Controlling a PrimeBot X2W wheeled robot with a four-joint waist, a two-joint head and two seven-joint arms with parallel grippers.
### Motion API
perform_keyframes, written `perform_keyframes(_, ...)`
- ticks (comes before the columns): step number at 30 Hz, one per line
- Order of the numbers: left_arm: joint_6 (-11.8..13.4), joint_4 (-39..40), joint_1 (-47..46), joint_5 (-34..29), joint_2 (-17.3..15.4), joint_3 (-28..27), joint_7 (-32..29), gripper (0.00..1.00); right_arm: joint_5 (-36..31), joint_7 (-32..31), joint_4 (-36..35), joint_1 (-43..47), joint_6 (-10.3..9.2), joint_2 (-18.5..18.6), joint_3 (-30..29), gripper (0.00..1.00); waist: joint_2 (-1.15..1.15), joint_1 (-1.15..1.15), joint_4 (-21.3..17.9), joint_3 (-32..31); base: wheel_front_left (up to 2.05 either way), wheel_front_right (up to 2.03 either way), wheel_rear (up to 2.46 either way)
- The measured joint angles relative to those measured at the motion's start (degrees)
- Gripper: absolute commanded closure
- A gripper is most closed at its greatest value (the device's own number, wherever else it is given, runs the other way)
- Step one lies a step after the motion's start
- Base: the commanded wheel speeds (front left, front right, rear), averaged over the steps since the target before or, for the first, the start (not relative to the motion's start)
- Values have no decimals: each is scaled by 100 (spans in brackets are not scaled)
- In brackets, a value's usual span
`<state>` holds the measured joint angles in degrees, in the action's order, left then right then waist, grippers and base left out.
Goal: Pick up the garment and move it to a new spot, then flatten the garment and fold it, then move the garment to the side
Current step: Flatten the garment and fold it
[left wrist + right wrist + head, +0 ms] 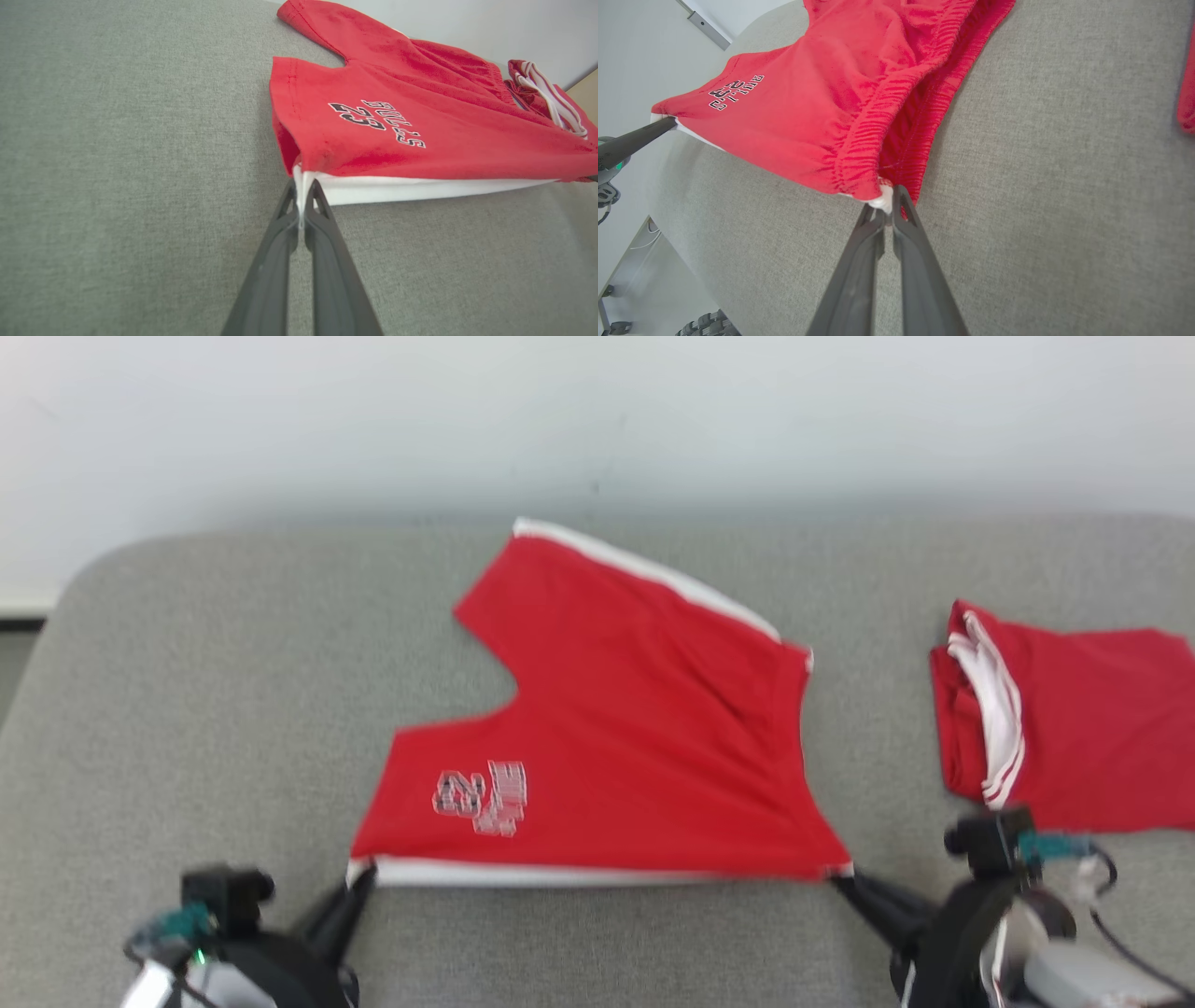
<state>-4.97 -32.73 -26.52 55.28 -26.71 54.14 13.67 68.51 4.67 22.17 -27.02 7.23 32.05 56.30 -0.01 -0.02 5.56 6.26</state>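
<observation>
Garment (616,728): red shorts with white trim (printed number facing up), spread over the middle of the grey fabric surface (187,709), the near edge pulled taut toward its front edge. We record the left gripper (362,875) clamped tight on the near-left hem corner and the right gripper (837,880) clamped tight on the near-right waistband corner. A folded red item (1092,728) lies apart at the right edge.

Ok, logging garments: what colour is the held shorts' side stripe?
White: the shorts' side stripe shows best in the left wrist view.
</observation>
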Motion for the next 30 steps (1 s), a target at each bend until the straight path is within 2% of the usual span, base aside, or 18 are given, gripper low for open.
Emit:
perform_keyframes(8,151,211,884,0,70,314,-107,100,155,38,-67,720,10,236,172,100,-1,0,-16,-648,0,0,0)
perform_keyframes(12,272,270,995,3,15,376,-163,100,148,38,-181,885,0,291,240,100,-1,0,-33,-871,0,0,0)
perform_keyframes(30,553,190,1300,130,102,363,-358,100,145,-114,-47,1129,-378,134,437,100,1,2,-39,-984,0,0,0)
